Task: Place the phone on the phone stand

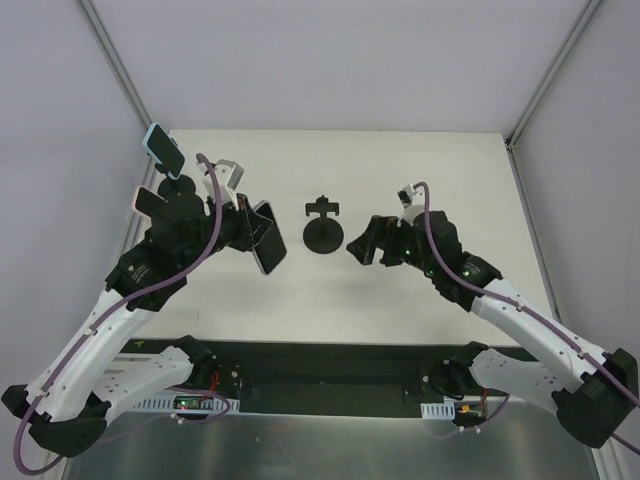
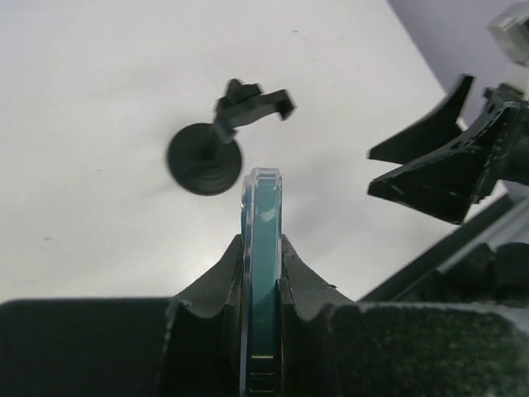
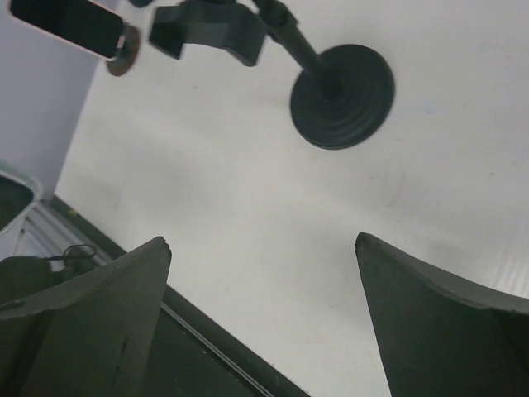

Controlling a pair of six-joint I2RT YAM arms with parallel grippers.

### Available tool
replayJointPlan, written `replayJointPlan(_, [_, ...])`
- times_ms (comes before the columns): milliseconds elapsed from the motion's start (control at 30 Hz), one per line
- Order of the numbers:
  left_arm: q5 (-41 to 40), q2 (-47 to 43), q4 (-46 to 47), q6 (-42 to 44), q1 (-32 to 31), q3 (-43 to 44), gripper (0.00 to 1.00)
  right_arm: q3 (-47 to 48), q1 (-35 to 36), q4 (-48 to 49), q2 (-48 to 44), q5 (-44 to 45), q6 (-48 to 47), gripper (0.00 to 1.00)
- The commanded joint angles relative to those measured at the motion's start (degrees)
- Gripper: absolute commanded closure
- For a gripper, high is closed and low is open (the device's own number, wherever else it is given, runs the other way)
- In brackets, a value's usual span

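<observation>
- Left gripper (image 2: 263, 248) sits nearest the lens, closed narrow on the teal, clear-cased phone (image 2: 263, 207). It pinches the phone across its flat faces and holds it edge-up above the desk (image 1: 420, 170).
- From above, the empty phone stand (image 1: 323, 232) stands at mid-desk, near the held phone at its 3 o'clock, and the two do not touch.
- Right gripper (image 3: 264, 248) hangs wide apart and holds nothing, just off the stand's 3 o'clock side.
- My judgement is that the step in hand is carrying the phone to the cradle (image 2: 252, 103).
- To do it well, turn the phone so its back faces the cradle arms, approach from 9 o'clock, and lower slowly until it seats.
- The round base (image 2: 205, 157) looks light. The idle right gripper could steady it, and should otherwise stay out of the path.
- A second phone (image 1: 165, 150) sits on another stand (image 1: 180, 187) at the desk's 10 o'clock corner and should be left alone.
</observation>
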Motion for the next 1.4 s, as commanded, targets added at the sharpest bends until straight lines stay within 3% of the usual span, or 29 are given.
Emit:
replayJointPlan(0, [-12.03, -3.37, 0.62, 5.37, 0.15, -3.37, 1.0, 7.68, -0.24, -12.37, 5.64, 9.4, -0.34, 0.04])
replayJointPlan(133, [-14.24, -4.16, 0.79, 6.52, 0.24, -6.09, 1.0, 12.78, 1.34, -17.48, 8.56, 14.56, 1.59, 0.04])
replayJointPlan(333, [-14.51, -5.74, 3.6, 7.4, 0.41, -11.54, 1.0, 13.67, 4.33, -17.5, 9.18, 16.79, 3.79, 0.04])
replayJointPlan(567, [-15.11, -5.48, 4.84, 7.57, -0.29, -13.39, 1.0, 18.5, 7.06, -19.35, 12.6, 20.74, -1.3, 0.01])
replayJointPlan(833, [-16.26, -5.75, 5.1, 8.01, -0.46, -14.8, 1.0, 36.58, 7.06, -24.0, 28.42, 20.22, -9.47, 0.17])
replayJointPlan(1000, [-17.58, -5.31, 5.1, 8.28, -0.46, -14.98, 1.0, 41.52, 7.06, -23.74, 34.56, 20.92, -9.57, 0.25])
replayJointPlan(1133, [-17.93, -4.69, 5.28, 8.45, -0.29, -14.97, 1.0, 44.86, 7.06, -25.32, 37.65, 22.32, -9.3, 0.42])
replayJointPlan(1367, [-16.44, -3.29, 5.72, 8.81, 1.2, -14.71, 1.0, 46.27, 7.15, -26.55, 39.67, 22.41, -10.36, 0.61])
